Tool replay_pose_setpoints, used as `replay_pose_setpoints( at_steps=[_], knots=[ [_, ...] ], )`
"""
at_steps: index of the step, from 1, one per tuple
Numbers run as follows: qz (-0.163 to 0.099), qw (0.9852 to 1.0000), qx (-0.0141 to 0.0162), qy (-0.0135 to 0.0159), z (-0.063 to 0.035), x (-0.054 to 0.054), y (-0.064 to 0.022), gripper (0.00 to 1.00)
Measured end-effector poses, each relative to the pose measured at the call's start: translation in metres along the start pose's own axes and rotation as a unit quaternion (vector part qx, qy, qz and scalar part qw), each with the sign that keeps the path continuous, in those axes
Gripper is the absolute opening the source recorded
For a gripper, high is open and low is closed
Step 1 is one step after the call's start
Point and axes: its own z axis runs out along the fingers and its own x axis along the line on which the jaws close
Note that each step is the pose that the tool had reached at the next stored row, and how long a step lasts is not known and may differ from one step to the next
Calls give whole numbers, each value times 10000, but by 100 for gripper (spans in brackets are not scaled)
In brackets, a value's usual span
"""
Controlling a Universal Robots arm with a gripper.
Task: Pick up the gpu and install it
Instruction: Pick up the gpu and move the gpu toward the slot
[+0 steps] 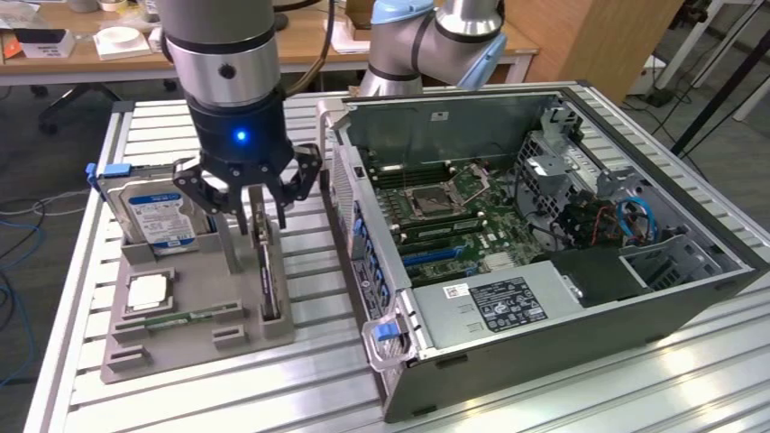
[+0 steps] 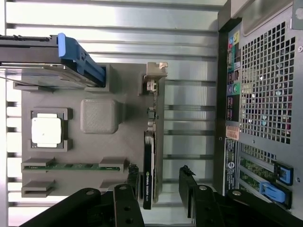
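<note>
My claw (image 1: 262, 215) hangs part open over the grey tray (image 1: 180, 338), one finger (image 2: 134, 182) on each side of the gpu (image 1: 267, 271). It grips nothing. One finger sits just beside the card; I cannot tell whether it touches.

The gpu stands on edge in its tray slot, between the drive (image 1: 154, 212) and the case (image 1: 542, 225). Its long axis runs parallel to the case's rear panel. The silver bracket (image 2: 154, 75) is at the drive end, and the black cooler end lies under my fingers.

White print runs along the gpu's upper edge, too small to read. The drive has a blue-white label, and a black label (image 1: 506, 302) lies inside the case; I can read neither.
</note>
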Motion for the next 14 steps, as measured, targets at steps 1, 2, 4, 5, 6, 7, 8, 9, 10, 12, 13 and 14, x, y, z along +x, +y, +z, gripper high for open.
replay_pose_setpoints(
  at_steps=[1,2,4,5,6,7,8,9,10,12,13,14],
  knots=[
    [2,10000,0,0,7,1,0,47],
    [3,10000,0,-1,13,1,0,47],
    [5,10000,0,-2,26,1,-1,47],
    [7,10000,0,-2,37,2,-1,47],
    [9,10000,0,-2,49,2,-1,47],
    [10,10000,0,-3,54,2,-2,47],
    [11,10000,0,-3,60,2,-2,47],
    [11,10000,0,-3,65,2,-2,47],
    [12,10000,0,-3,71,3,-2,47],
    [13,10000,0,-3,81,3,-3,47],
    [14,10000,0,-3,86,3,-3,47],
    [15,10000,0,-4,91,3,-3,47]
  ],
)
